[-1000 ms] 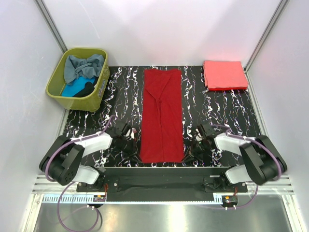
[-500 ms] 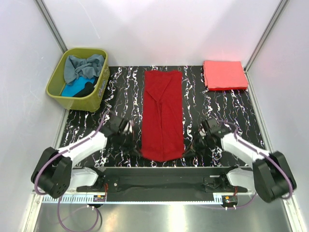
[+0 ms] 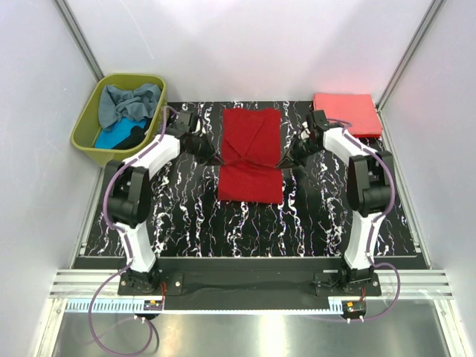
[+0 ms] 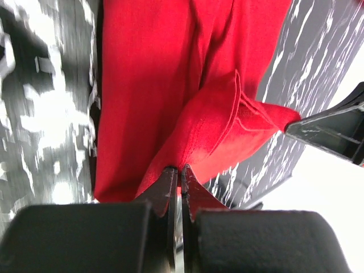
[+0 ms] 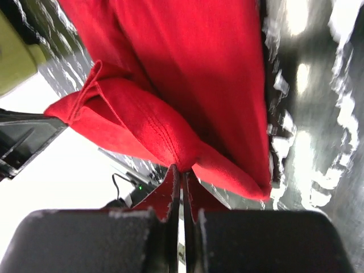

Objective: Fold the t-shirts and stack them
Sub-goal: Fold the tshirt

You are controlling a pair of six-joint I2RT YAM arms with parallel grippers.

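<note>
Moved since one second ago: both arms, from the near edge of the desk (image 3: 223, 230) out to its far half, carrying the near hem of the dark red t-shirt (image 3: 251, 160) up and over. The garment lay full length then; it now covers about two thirds of that length.

Item 1, dark red t-shirt (image 4: 148, 79) (image 5: 199, 62): centre of the desk, far half. It is doubled over, with the fold line on its near side. The lifted hem is stretched between the two tools above the lower layer.

Item 2, left tool (image 3: 208, 152) (image 4: 181, 170): at the shirt's left edge. Its jaws are pressed together on a corner of red cloth, with stitched hem showing just past the tips.

Item 3, right tool (image 3: 288, 158) (image 5: 182, 170): at the shirt's right edge. Its jaws are likewise pinched tight on the opposite red corner.

Item 4, coral-pink t-shirt (image 3: 346, 114): folded flat at the far right corner of the desk, apart from the red one.

Item 5, olive-green basket (image 3: 80, 128): far left corner. It contains a crumpled grey-blue t-shirt (image 3: 128, 100) on top, with a turquoise t-shirt (image 3: 110, 137) and a black t-shirt (image 3: 135, 136) below it.

Item 6, desk: black with white marbling.
</note>
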